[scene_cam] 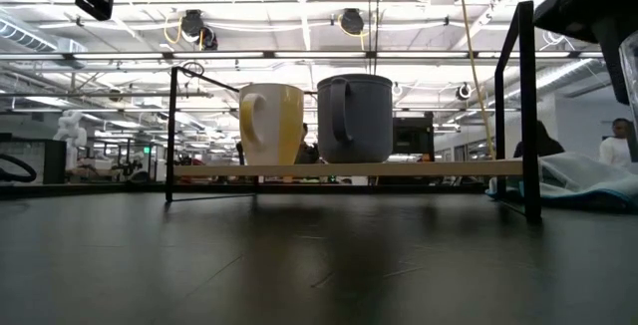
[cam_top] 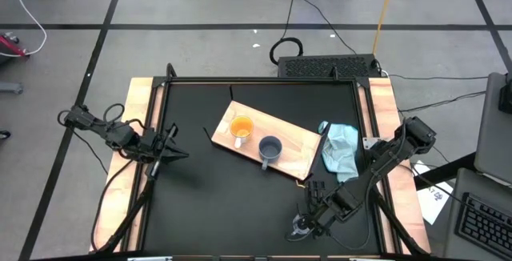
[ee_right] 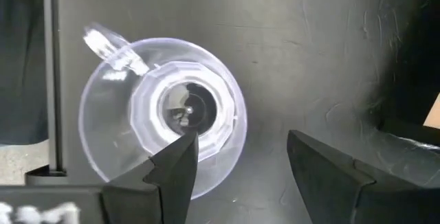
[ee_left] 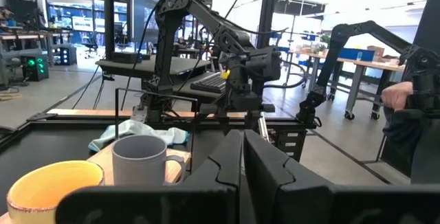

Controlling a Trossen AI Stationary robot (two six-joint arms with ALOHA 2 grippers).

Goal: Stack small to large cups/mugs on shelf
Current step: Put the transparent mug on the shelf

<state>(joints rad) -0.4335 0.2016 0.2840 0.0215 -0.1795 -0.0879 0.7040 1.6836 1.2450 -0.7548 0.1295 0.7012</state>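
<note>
High view shows the orange mug (cam_top: pixel 241 126) and the grey-blue mug (cam_top: pixel 270 148) both standing upright on the shelf (cam_top: pixel 296 142), a light-wood board lying skewed across the middle of the tabletop (cam_top: pixel 200 197), with the orange one toward the board's far-left end and the grey-blue one just beside it toward the near-right. From table height the two mugs stand side by side on the raised board, handles turned toward the camera, close together but not nested. The clear glass cup (ee_right: pixel 161 117) is not on the shelf: it sits on the black tabletop near the near edge, right of centre, and the right wrist view looks straight down into its mouth. The right gripper (ee_right: pixel 240 162) hangs directly over it with its fingers spread wide and holding nothing; one fingertip overlaps the cup's rim in that view, the other stands off to the side, and whether either touches the glass cannot be told. The left gripper (cam_top: pixel 170 154) waits at the left edge of the tabletop, fingers pressed together and empty. A light blue cloth (cam_top: pixel 340 149) lies crumpled at the shelf's right end. By my judgement two of three cups are placed, the glass cup is yet to be grasped and carried over, and any nesting by size is not done.
</note>
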